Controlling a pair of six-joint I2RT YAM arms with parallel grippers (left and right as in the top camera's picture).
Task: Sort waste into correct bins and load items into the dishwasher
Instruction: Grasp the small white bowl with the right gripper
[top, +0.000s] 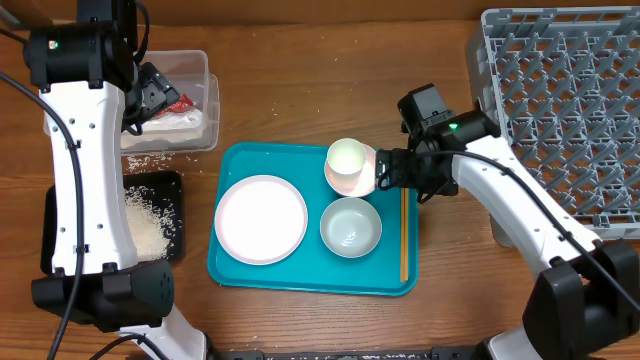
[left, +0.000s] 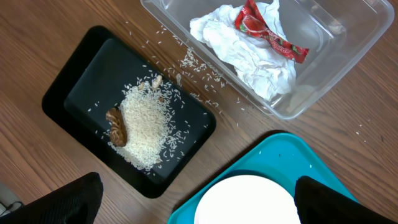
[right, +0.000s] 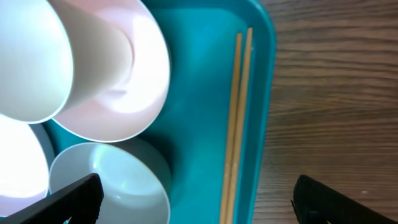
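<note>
Left fingers (left: 62, 199): we see them spread wide, holding nothing, hovering over the edge of the clear tub (top: 205, 100).
Right fingers (right: 68, 199): spread wide and gripping nothing, just at 3 o'clock of the cup (top: 347, 160); we cannot tell whether they touch it.
Clear tub: on the table (top: 300, 80) at 10 o'clock of the teal tray (top: 230, 272); inside we find the crumpled tissue (left: 249, 53) with the red wrapper (left: 267, 31) lying on top.
Black tray (left: 68, 93): on the table at 9 o'clock of the teal tray, apart from the tub.
Rice (left: 146, 124): heaped in the black tray, with stray grains on the table between it and the tub.
Food scraps (left: 116, 126): a brown piece at the heap's edge, inside the black tray.
Plate (top: 261, 219): flat on the teal tray, toward 9 o'clock.
Cup: upright at the tray's 1 o'clock corner, resting on a pale pinkish rounded piece; we cannot tell whether they are one thing.
Bowl (top: 351, 226): upright, at 6 o'clock of the cup.
Chopsticks (top: 404, 235): side by side along the tray's 3 o'clock edge.
Dish rack (top: 560, 110): at 2 o'clock of the tray, well apart from it.
</note>
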